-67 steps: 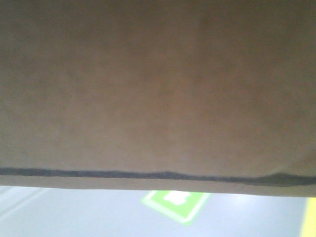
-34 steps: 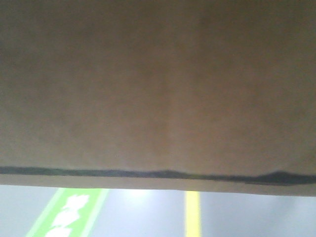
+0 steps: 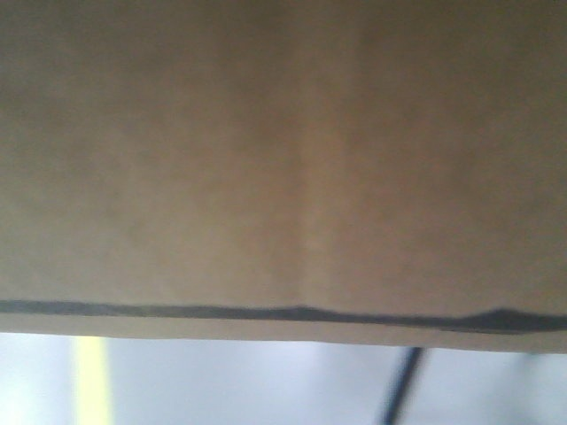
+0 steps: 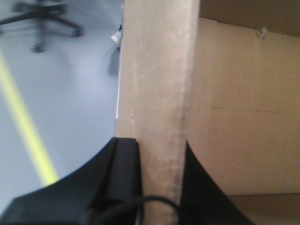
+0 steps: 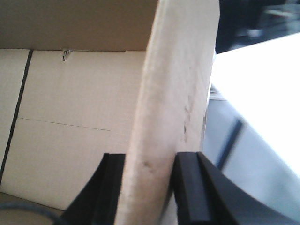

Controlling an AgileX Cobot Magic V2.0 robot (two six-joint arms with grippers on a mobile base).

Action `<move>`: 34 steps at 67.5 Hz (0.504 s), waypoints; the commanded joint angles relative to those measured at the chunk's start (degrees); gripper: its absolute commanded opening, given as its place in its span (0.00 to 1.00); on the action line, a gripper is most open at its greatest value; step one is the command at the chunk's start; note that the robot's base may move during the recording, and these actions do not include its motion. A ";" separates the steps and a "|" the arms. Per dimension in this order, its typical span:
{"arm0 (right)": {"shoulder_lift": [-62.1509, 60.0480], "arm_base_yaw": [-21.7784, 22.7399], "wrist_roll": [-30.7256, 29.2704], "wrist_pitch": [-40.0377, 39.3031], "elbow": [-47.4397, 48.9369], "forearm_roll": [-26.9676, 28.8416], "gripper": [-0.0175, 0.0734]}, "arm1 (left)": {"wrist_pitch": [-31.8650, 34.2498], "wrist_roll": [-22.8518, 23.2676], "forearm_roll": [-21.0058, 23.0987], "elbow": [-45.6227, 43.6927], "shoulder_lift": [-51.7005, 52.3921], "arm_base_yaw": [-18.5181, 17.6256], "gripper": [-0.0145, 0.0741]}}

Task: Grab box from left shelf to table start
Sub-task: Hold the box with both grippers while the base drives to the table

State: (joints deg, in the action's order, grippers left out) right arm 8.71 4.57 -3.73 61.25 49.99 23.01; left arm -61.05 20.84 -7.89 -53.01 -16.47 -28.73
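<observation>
Cardboard box (image 3: pixel 283 159) is hanging clear above the floor (image 3: pixel 221 381), filling the front view, because the left hand (image 4: pixel 157 157) and right hand (image 5: pixel 150 173) are each pinching an upright side wall, closed tight on it, sharing its load.

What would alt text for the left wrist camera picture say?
The black left pincer clamps the wall edge of a brown cardboard box, its bare inside to the right. Left of it, grey floor with a yellow line and a chair base.
</observation>
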 commanded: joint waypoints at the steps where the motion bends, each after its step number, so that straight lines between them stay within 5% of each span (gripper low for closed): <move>1: 1.40 0.19 -0.49 -7.58 1.19 -2.31 0.26 | 11.86 2.26 2.73 -2.57 -0.06 -0.49 0.06; 34: 1.40 0.19 -0.49 -7.58 1.19 -2.31 0.26 | 11.86 2.26 2.73 -2.57 -0.06 -0.49 0.06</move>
State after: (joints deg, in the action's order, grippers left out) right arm 8.71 4.57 -3.73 61.25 49.99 22.90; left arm -61.05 20.84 -7.89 -53.01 -16.47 -28.73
